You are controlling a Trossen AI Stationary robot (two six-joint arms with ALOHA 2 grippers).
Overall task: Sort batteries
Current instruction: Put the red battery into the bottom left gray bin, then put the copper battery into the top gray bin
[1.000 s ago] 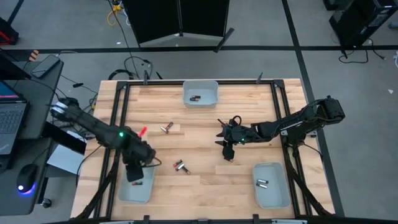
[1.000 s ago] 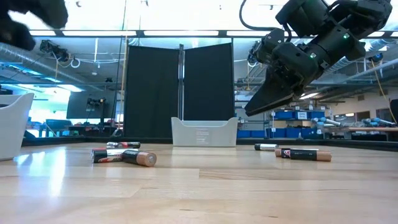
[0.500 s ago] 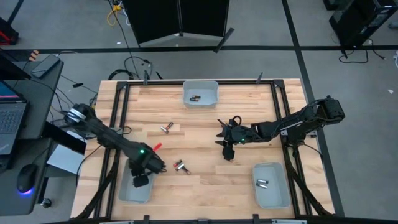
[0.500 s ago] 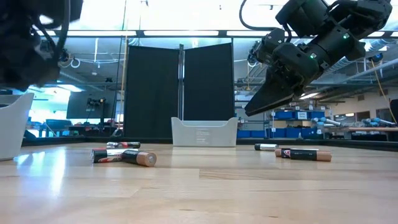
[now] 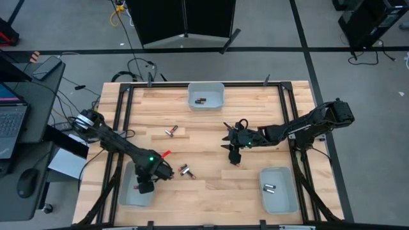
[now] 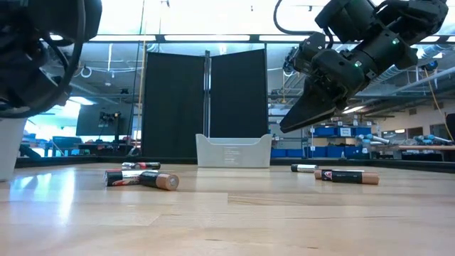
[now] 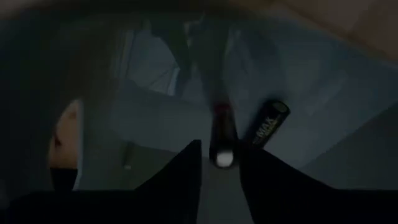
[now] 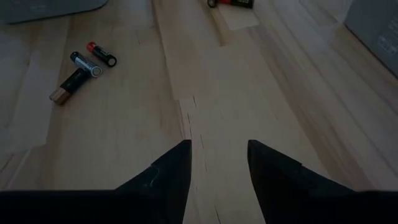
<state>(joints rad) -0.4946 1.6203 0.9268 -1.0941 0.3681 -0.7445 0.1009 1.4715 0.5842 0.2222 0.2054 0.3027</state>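
Pale plastic tray point(image 5: 128, 195) at near left now sits under the left gripper point(image 5: 146, 186), jaws parting, red-and-silver battery point(image 7: 222, 134) dropping free—drop-off nearly complete; right gripper point(image 5: 234, 155) waits open, empty.

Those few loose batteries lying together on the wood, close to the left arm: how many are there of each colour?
Black battery with a copper end: 1
Black battery with a silver end: 1
Red-and-black battery: 1
Total: 3
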